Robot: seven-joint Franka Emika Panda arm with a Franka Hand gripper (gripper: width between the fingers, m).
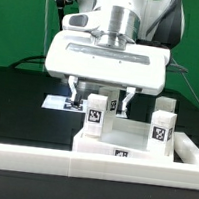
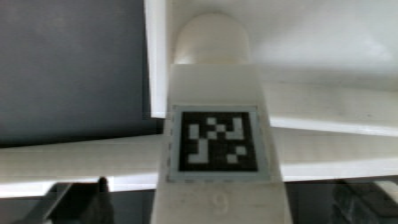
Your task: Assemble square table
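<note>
The white square tabletop (image 1: 110,141) lies flat behind the front rail, with a tag on its near edge. A white blocky leg (image 1: 94,113) with a tag stands upright on its left part. A second tagged leg (image 1: 163,126) stands on its right part. My gripper (image 1: 102,100) hangs tilted above the first leg, jaws wide open, one finger on each side and not touching it. In the wrist view the leg (image 2: 217,120) fills the middle over the tabletop (image 2: 338,95). My gripper (image 2: 217,206) shows there with dark fingertips (image 2: 79,200) well apart from the leg.
A long white rail (image 1: 89,168) runs across the front, with raised ends at both sides. The marker board (image 1: 55,102) lies on the black table (image 1: 21,103) at the exterior view's left, behind the gripper. Cables and the arm's white body are above.
</note>
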